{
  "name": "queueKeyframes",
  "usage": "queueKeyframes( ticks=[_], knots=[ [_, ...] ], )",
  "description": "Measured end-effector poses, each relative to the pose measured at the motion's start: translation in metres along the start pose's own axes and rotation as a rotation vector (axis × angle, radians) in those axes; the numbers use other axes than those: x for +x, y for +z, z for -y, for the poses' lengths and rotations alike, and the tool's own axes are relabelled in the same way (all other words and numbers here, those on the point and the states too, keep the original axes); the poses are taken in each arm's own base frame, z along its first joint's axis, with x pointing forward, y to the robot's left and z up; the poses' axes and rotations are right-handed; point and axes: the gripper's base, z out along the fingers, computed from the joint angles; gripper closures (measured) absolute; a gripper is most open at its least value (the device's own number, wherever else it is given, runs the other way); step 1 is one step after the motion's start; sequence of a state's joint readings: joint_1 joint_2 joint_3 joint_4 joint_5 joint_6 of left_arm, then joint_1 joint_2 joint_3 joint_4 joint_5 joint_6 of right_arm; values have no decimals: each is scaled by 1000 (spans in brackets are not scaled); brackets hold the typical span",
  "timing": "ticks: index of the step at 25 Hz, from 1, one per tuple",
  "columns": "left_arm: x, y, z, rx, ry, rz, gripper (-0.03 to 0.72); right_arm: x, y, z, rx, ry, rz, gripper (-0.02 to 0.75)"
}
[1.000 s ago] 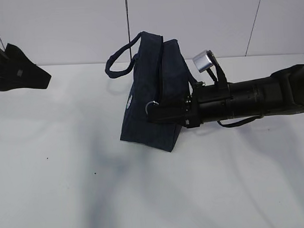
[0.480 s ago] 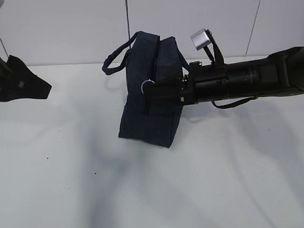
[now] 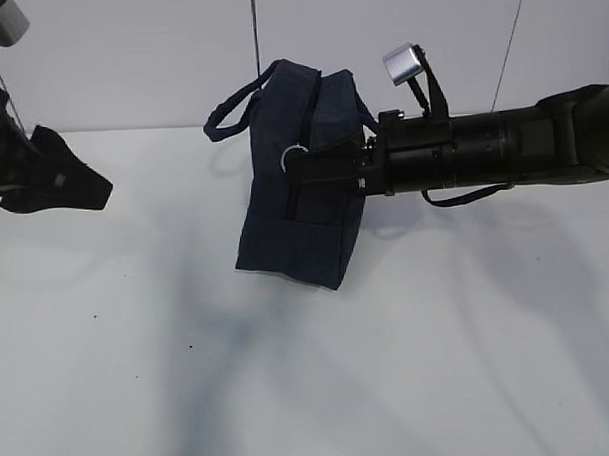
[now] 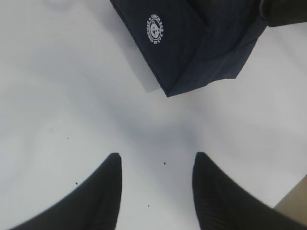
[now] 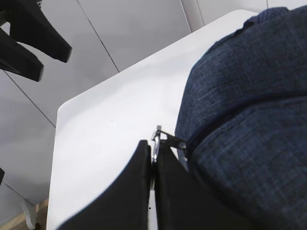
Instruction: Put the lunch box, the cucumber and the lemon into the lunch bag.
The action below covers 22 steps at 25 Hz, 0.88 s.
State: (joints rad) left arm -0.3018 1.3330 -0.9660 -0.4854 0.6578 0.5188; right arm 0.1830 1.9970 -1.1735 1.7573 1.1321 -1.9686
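The navy lunch bag [image 3: 293,238] stands on the white table, tilted, with its round white logo [image 4: 154,29] showing in the left wrist view. My right gripper [image 3: 302,169] reaches in from the right and is shut on the metal ring pull [image 5: 156,139] of the zipper, high on the bag's near side [image 5: 249,96]. My left gripper [image 4: 157,160] hovers open over bare table, short of the bag [image 4: 192,48], and shows at the far left in the exterior view [image 3: 95,187]. The lunch box, the cucumber and the lemon are out of view.
One loop handle [image 3: 230,108] sticks out to the bag's left, towards the back wall. The table's edge [image 4: 288,203] shows at the lower right of the left wrist view. A few dark specks [image 4: 164,163] dot the table.
My right gripper has risen with the ring pull, drawing it up the bag's side; the bag has tipped slightly left. The left gripper has come down a little.
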Motion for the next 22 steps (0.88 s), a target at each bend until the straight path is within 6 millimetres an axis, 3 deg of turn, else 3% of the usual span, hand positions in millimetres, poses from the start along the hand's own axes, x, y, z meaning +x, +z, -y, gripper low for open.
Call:
queueKeyframes(
  ticks=[10, 22],
  knots=[
    [-11, 27, 2, 112, 35, 170, 358, -1, 0, -1, 0, 23, 1, 738],
    [0, 111, -8, 265, 76, 277, 358, -4, -1, -3, 0, 106, 6, 738]
  ],
)
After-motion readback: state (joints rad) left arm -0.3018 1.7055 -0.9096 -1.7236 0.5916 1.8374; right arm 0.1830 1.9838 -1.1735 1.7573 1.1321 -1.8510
